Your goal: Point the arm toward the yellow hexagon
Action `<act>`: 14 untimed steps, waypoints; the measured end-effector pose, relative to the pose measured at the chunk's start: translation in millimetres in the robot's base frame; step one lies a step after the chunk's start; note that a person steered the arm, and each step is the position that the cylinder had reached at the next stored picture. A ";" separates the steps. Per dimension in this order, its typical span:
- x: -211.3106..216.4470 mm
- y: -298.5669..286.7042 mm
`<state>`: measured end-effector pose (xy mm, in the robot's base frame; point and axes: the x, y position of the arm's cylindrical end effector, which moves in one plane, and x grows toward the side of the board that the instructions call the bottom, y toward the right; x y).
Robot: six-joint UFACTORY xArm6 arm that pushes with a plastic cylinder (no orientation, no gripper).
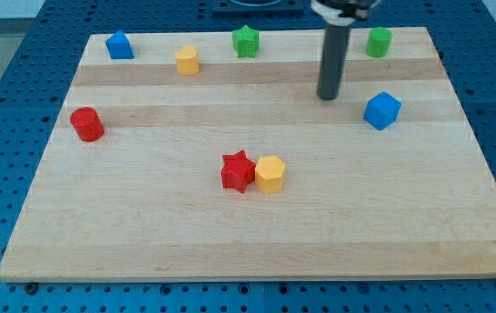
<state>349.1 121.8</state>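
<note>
A yellow hexagon-like block [270, 174] sits near the middle of the wooden board [144, 235], touching a red star [238, 171] on its left. A second yellow block [187, 61], whose shape is unclear, lies near the view's top left. My tip [329, 96] rests on the board at the upper right, well above and to the right of the central yellow block. It touches no block.
A blue cube [382, 110] lies just right of my tip. A green block [378, 42] is at the top right and a green star [245, 41] at the top centre. A blue block [119, 45] is top left, a red cylinder [86, 124] at left.
</note>
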 end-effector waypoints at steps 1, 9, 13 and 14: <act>27.0 39.1; -11.8 -186.0; 5.8 -49.5; 51.1 -46.0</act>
<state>400.2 75.8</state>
